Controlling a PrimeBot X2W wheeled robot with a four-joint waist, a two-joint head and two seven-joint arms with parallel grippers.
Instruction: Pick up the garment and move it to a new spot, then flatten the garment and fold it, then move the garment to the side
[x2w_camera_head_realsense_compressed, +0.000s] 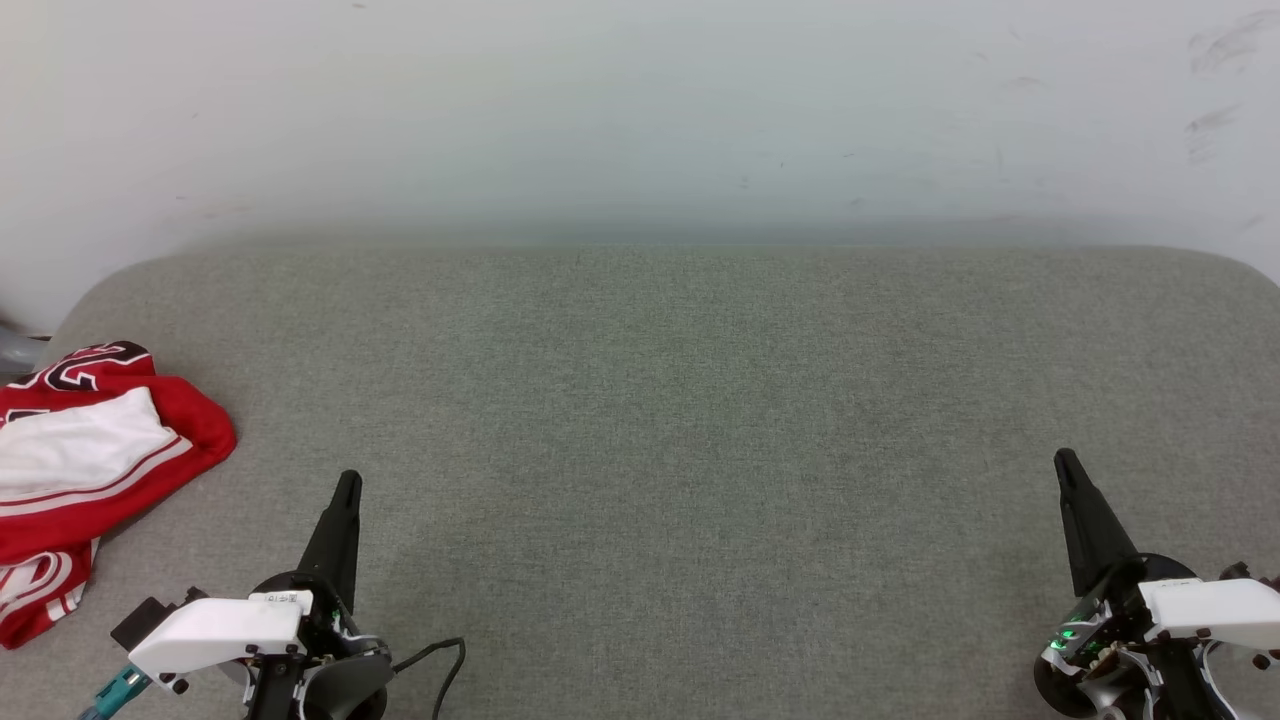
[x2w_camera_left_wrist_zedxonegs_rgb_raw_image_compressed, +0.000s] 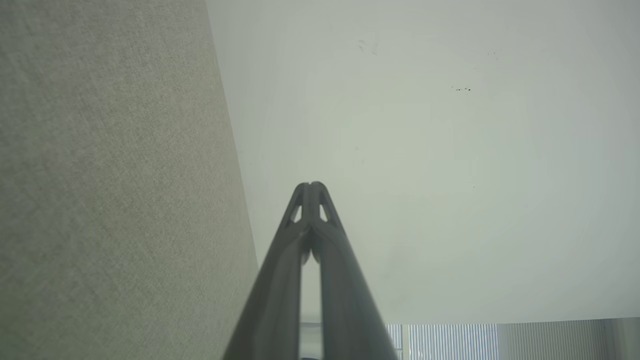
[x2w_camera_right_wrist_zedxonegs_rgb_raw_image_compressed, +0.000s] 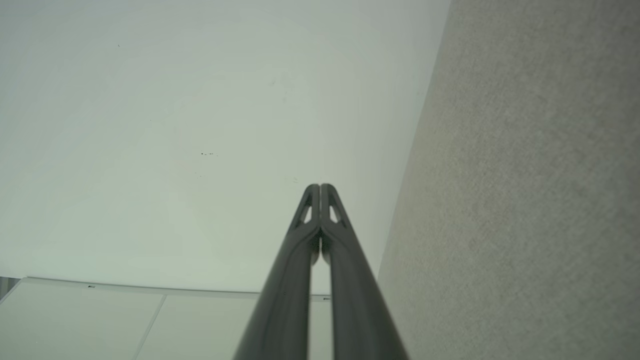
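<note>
The garment, a red jersey with a white sleeve, striped trim and black lettering, lies crumpled at the left edge of the grey cushioned surface in the head view, partly cut off by the frame. My left gripper hovers to the right of it at the lower left, shut and holding nothing. In the left wrist view, the left gripper has its fingertips pressed together. My right gripper sits at the lower right, far from the garment, also shut and holding nothing. Its tips meet in the right wrist view, where the right gripper points toward the wall.
A pale wall rises right behind the grey surface. The surface has rounded far corners. A black cable loops beside the left wrist near the bottom edge.
</note>
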